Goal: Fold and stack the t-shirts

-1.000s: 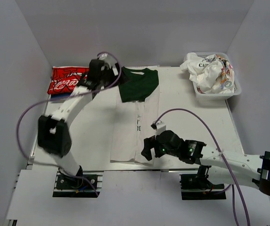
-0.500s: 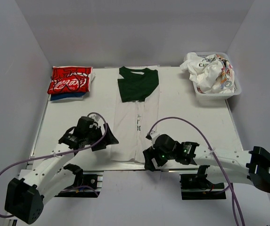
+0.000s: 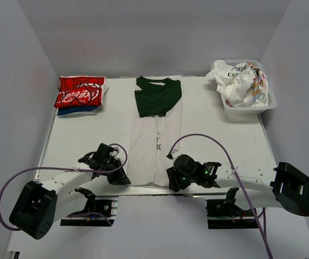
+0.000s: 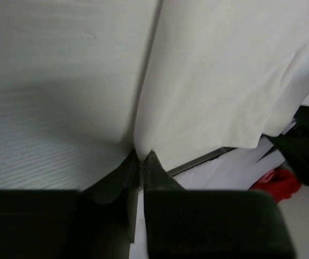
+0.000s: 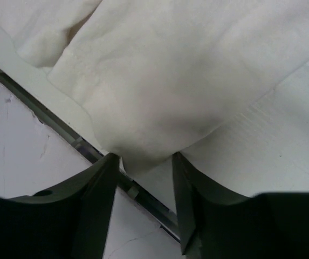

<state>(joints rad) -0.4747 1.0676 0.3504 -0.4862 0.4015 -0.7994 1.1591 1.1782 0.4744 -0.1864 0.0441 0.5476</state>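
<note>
grey walls point(image 3: 159, 38) close in a white surface point(image 3: 89, 140), and down its middle you have the off-white t-shirt point(image 3: 146, 156) laid out as a long narrow strip. its hem lies just at the near edge, which puts both hem corners within easy reach of the arms. the left claw point(image 3: 123, 179) sits at the strip's near left corner, and its wrist view shows the fingers point(image 4: 121, 175) pressed together, pinching that tip of cloth. the right claw point(image 3: 171, 182) is at the near right corner with its fingers point(image 5: 103, 178) spread, one on either side of the hem corner and not yet clamped on it. taking both corners at once looks meant to let you carry the hem toward the far edge evenly, without skewing the fold. the t-shirt's own dark green sleeves and shoulders lie folded at the strip's far end. the red t-shirt point(image 3: 80, 93) rests folded at the far left corner, probably where the stack begins. the white basket point(image 3: 267, 105) in the far right corner holds crumpled t-shirts point(image 3: 240, 81) yet to be folded.
</note>
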